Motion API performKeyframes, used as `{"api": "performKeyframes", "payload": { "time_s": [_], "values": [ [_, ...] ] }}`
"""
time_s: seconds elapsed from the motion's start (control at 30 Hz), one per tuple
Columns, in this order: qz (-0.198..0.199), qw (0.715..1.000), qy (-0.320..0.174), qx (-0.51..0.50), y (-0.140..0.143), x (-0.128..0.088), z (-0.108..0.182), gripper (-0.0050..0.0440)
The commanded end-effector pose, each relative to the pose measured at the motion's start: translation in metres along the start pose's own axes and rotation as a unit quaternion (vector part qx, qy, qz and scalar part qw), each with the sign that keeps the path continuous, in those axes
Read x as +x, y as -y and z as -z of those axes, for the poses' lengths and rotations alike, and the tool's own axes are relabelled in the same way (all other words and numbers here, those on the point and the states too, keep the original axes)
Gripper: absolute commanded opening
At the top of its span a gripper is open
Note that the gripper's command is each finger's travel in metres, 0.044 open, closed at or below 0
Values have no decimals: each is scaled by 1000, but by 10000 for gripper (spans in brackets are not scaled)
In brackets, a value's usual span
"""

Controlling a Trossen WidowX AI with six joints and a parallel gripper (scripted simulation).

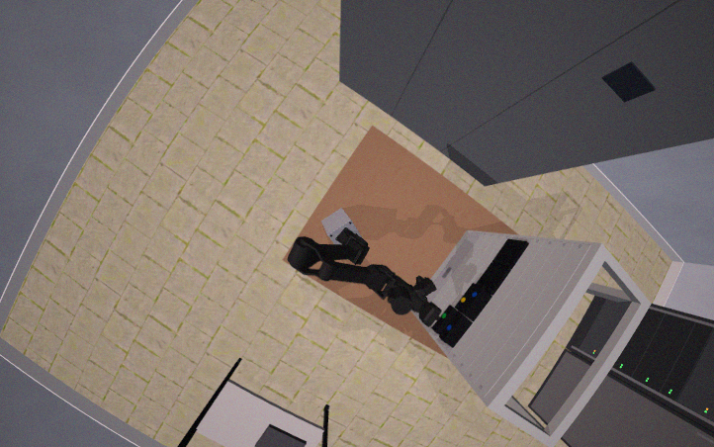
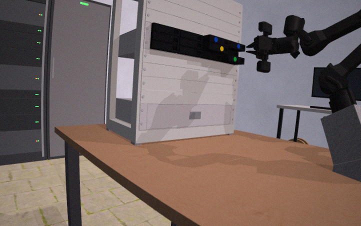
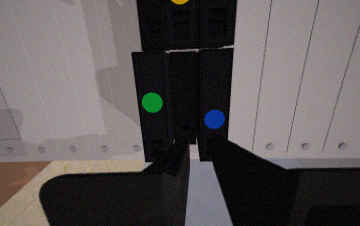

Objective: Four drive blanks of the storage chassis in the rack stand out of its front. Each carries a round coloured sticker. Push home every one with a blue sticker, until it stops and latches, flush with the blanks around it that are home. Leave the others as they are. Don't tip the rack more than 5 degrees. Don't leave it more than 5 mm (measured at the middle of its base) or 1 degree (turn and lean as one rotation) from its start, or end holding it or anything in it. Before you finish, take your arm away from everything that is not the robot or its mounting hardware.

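The rack (image 1: 558, 279) (image 2: 165, 91) (image 3: 295, 65) holds the black chassis. At its end column, a blue-stickered blank (image 1: 448, 327) (image 2: 238, 46) (image 3: 215, 119) stands out in the top row and a green-stickered blank (image 1: 443, 315) (image 2: 234, 59) (image 3: 152, 102) stands out in the bottom row, with a recessed blank between. In the neighbouring column, another blue-stickered blank (image 1: 474, 294) (image 2: 216, 39) stands out above a yellow-stickered blank (image 1: 463, 300) (image 2: 221, 48) (image 3: 180, 1). My gripper (image 2: 246, 49) (image 3: 199, 140) is empty and narrowly open, its fingertips just in front of the end column, near the first blue-stickered blank.
The rack stands on the brown table (image 1: 363, 173) (image 2: 202, 149). The arm's base (image 2: 343, 138) is at the table's opposite end. A dark cabinet (image 2: 79, 79) stands behind the rack. A desk (image 2: 301, 108) with a monitor is in the background.
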State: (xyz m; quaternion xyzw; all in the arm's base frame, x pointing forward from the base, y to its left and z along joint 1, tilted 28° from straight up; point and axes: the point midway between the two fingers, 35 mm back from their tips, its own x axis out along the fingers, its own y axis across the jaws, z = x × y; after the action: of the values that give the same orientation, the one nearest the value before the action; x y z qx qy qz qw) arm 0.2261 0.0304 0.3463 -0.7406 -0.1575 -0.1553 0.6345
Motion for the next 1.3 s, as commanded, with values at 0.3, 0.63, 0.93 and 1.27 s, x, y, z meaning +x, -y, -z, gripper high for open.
{"api": "performKeyframes", "payload": {
  "time_s": [0.3, 0.63, 0.93, 1.27],
  "values": [
    [9, 1000, 0, 3, 7, 0, 1, 0],
    [9, 1000, 0, 3, 7, 0, 1, 0],
    [9, 1000, 0, 3, 7, 0, 1, 0],
    [9, 1000, 0, 3, 8, 0, -5, 0]
  ]
}}
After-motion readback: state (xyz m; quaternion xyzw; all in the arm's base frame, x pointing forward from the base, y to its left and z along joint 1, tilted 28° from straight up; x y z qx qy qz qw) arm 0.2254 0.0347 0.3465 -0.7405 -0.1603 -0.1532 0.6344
